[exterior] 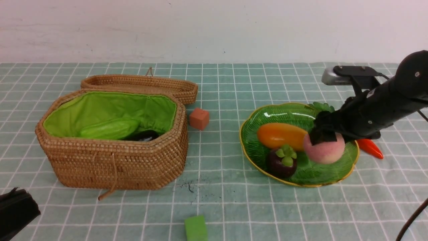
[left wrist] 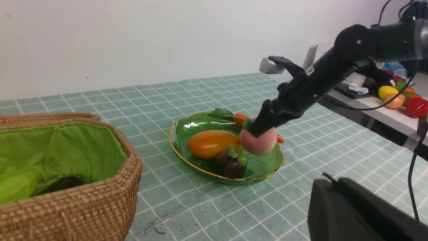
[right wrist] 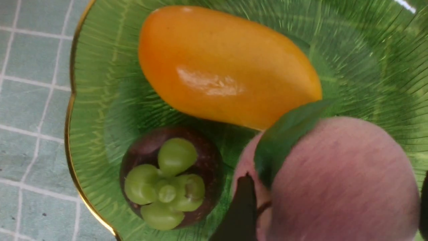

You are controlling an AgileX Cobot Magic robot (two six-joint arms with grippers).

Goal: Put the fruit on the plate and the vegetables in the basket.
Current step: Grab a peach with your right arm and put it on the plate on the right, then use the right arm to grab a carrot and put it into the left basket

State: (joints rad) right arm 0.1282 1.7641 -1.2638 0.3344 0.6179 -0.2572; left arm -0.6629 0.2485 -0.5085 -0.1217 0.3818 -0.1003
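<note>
The green glass plate [exterior: 284, 112] holds the orange mango [exterior: 281, 135] and the purple mangosteen [exterior: 282, 162]. My right gripper [exterior: 322, 139] reaches down over the peach, open, with one finger on each side of it; the peach is just above the plate. In the right wrist view the peach [right wrist: 341, 180] fills the space between the dark fingers [right wrist: 242, 207]. The carrot [exterior: 371, 148] lies on the cloth right of the plate, partly hidden by the arm. The wicker basket [exterior: 117, 164] holds the green gourd [exterior: 110, 129] and the eggplant [exterior: 145, 135]. My left gripper [exterior: 16, 207] is shut, raised at the near left.
An orange-red cube [exterior: 199, 118] sits between basket and plate. A green cube [exterior: 195, 228] lies at the front edge. The basket's lid [exterior: 143, 83] lies open behind it. A side table [left wrist: 398, 97] with other toys stands beyond the right arm.
</note>
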